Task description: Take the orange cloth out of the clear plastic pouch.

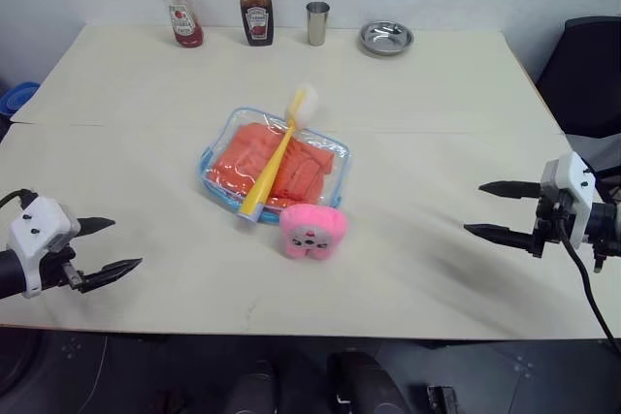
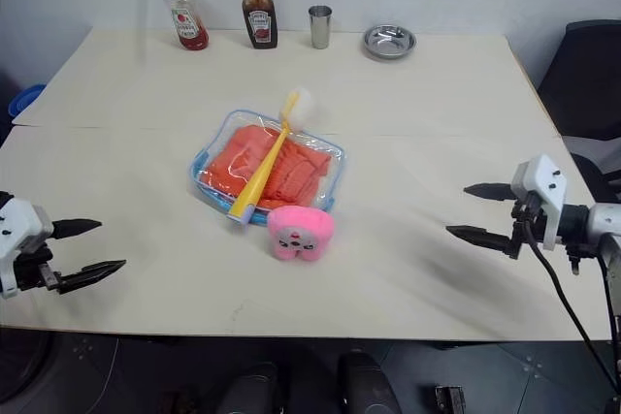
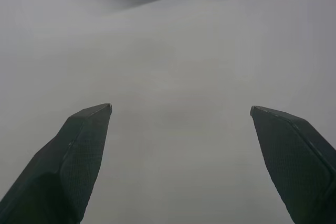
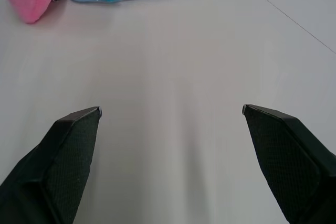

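Both grippers sit nearest the camera, at the front corners of the table (image 1: 437,84). Left gripper (image 1: 116,246) hovers at the near left edge with its two black fingers spread wide and nothing between them. Right gripper (image 1: 488,210) hovers at the near right edge, fingers equally wide apart and empty. Each points inward toward the table's middle, a stance that suits a two-handed approach: one side to pin, the other to pull.

At the centre lies the clear plastic pouch (image 1: 215,149), flat on the table, blue-trimmed. Orange cloth (image 1: 247,157) is folded inside it and fills most of the interior. A yellow brush (image 1: 277,160) rests diagonally across the top of the pouch, white head toward the far side. A pink plush toy (image 1: 312,230) stands against the pouch's near edge.

Judgement: the task has not begun; both grippers are well apart from the pouch. The brush and toy probably obstruct access and may need clearing. Which edge holds the opening cannot be told.

Along the far edge stand two sauce bottles (image 1: 256,2), a metal cup (image 1: 317,23) and a metal dish (image 1: 385,38), well clear of the work.
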You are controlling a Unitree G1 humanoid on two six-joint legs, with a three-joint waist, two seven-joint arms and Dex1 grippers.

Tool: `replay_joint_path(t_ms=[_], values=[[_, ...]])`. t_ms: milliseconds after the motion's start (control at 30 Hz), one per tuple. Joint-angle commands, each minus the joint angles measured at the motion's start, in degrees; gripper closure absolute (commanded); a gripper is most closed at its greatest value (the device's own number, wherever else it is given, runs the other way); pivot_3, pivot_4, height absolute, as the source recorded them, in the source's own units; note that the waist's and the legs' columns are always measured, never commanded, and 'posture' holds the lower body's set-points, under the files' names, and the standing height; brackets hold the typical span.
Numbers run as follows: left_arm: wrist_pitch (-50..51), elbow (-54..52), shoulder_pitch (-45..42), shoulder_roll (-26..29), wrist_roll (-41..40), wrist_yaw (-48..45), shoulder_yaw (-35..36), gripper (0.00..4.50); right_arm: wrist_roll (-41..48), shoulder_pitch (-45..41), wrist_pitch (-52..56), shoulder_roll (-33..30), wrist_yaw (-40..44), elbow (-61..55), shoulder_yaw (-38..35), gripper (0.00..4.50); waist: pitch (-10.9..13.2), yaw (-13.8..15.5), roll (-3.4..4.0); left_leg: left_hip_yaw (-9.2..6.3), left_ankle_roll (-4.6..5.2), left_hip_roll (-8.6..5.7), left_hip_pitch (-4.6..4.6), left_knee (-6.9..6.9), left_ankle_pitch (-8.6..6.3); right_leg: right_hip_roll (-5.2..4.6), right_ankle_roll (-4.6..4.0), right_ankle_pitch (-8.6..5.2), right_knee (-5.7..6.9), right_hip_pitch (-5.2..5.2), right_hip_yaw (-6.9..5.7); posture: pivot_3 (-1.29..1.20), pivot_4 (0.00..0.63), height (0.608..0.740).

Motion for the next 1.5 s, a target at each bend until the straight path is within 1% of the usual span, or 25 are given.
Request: replay_joint_path(t_ms=[33,367,633,767,833,900,967,1000,1033,1133,1200,1233,1300,1400,1500], values=[[-0.71,-0.85,-0.02,-0.38,0.26,0.24,1.09,0.01,0.52,-0.64,-0.99,-1.71,0.33,-1.24,-1.67,0.0,0.0,0.0,0.0,0.0,0.0,0.0,0.0,0.01,0.0,0.0,0.0,0.0,0.0,0.0,0.0,0.0,0.15,0.74],[2.89,-3.19,0.19,-1.91,-0.67,2.07,0.98,0.01,0.6,0.16,-0.13,-1.47,-0.83,-2.95,-2.01,0.0,0.0,0.01,0.0,0.0,0.0,0.0,0.0,0.04,0.0,0.01,0.0,0.0,0.04,0.0,0.0,0.0,0.15,0.74],[14.58,-6.75,-6.73,-4.29,-6.95,8.18,1.48,0.01,1.94,0.75,2.7,0.87,-5.18,-8.92,-1.61,0.0,0.0,0.12,0.0,0.0,-0.01,0.0,-0.02,0.12,0.0,0.01,0.0,0.0,0.11,0.0,0.0,0.0,0.15,0.74],[23.27,-11.41,-11.75,-7.25,-12.37,14.35,0.98,0.01,4.55,0.35,7.21,2.12,-8.13,-13.28,-1.67,0.0,0.0,0.16,0.0,-0.01,-0.02,0.0,-0.03,0.16,0.01,0.02,0.0,0.0,0.16,0.0,0.0,0.0,0.15,0.74],[28.55,-16.32,-15.09,-9.42,-16.19,18.46,-1.22,0.01,5.79,1.2,9.23,2.59,-9.45,-17.28,-1.51,0.0,0.0,0.22,0.0,-0.02,-0.03,0.0,-0.05,0.17,0.02,0.03,0.0,0.0,0.17,0.0,0.0,0.0,0.15,0.74],[32.69,-19.47,-18.12,-10.48,-18.71,21.43,-2.95,0.01,7.07,1.46,11.28,2.94,-10.99,-20.49,-1.48,0.0,0.0,0.26,-0.01,-0.05,-0.04,0.0,-0.08,0.21,0.02,0.04,0.01,0.0,0.18,0.0,-0.01,0.0,0.15,0.74],[38.82,-21.64,-24.88,-12.75,-22.11,26.68,-6.49,0.01,9.55,1.54,14.11,3.76,-13.25,-25.23,-1.72,0.0,-0.01,0.45,-0.02,-0.05,-0.07,-0.01,-0.08,0.25,0.04,0.03,0.02,0.01,0.23,0.0,0.0,0.0,0.15,0.74],[41.08,-22.15,-27.16,-13.44,-23.14,28.53,-7.52,0.01,10.32,1.53,15.06,4.0,-14.1,-26.78,-1.78,0.0,-0.02,0.53,-0.03,-0.08,-0.09,-0.01,-0.11,0.32,0.05,0.06,0.02,0.01,0.25,0.01,-0.03,0.0,0.15,0.74],[44.2,-22.07,-31.14,-14.9,-22.9,31.78,-10.29,0.01,10.47,1.4,15.46,4.4,-15.37,-28.73,-1.53,0.0,-0.02,0.57,-0.03,-0.1,-0.11,-0.01,-0.11,0.35,0.06,0.06,0.02,0.01,0.27,0.01,-0.03,0.0,0.15,0.74],[50.95,-18.61,-42.28,-19.44,-19.32,39.86,-18.3,0.01,10.25,0.58,15.59,5.62,-18.49,-32.05,-0.93,0.0,-0.02,0.63,-0.04,-0.11,-0.25,-0.03,-0.12,0.5,0.12,0.11,0.04,0.02,0.33,0.03,-0.02,0.0,0.15,0.74],[51.61,-12.21,-50.31,-23.83,-14.91,43.9,-24.2,0.01,10.65,-0.17,15.93,6.75,-20.4,-34.46,0.04,0.0,-0.02,0.83,-0.06,-0.1,-0.36,-0.03,-0.14,0.63,0.17,0.14,0.04,0.02,0.38,0.05,0.0,0.0,0.15,0.74],[51.39,-9.95,-52.85,-25.15,-13.11,44.96,-26.19,0.01,10.66,-0.38,15.95,7.05,-20.94,-35.2,0.39,0.0,-0.02,1.1,-0.06,-0.11,-0.36,-0.03,-0.17,0.73,0.17,0.17,0.05,0.02,0.41,0.05,-0.01,0.0,0.15,0.74],[49.68,-3.54,-57.7,-28.18,-9.62,46.27,-29.49,0.01,10.74,-0.8,16.23,7.69,-22.03,-36.74,1.35,0.0,-0.02,0.94,-0.06,-0.11,-0.38,-0.03,-0.19,0.82,0.15,0.23,0.05,0.03,0.44,0.03,0.05,0.0,0.15,0.74],[43.27,6.63,-63.99,-31.63,-3.57,44.95,-36.06,0.01,11.05,-1.65,16.76,8.77,-23.95,-38.63,2.91,0.0,-0.02,0.94,-0.06,-0.1,-0.4,-0.02,-0.21,0.86,0.14,0.26,0.05,0.02,0.46,-0.03,0.09,0.0,0.15,0.74],[38.87,15.2,-67.85,-35.23,0.22,44.95,-38.0,0.01,10.77,-2.65,16.72,9.44,-25.35,-40.0,4.27,0.0,-0.02,0.94,-0.06,-0.1,-0.42,-0.03,-0.23,0.88,0.15,0.25,0.05,0.02,0.49,-0.08,0.11,0.0,0.15,0.74]])
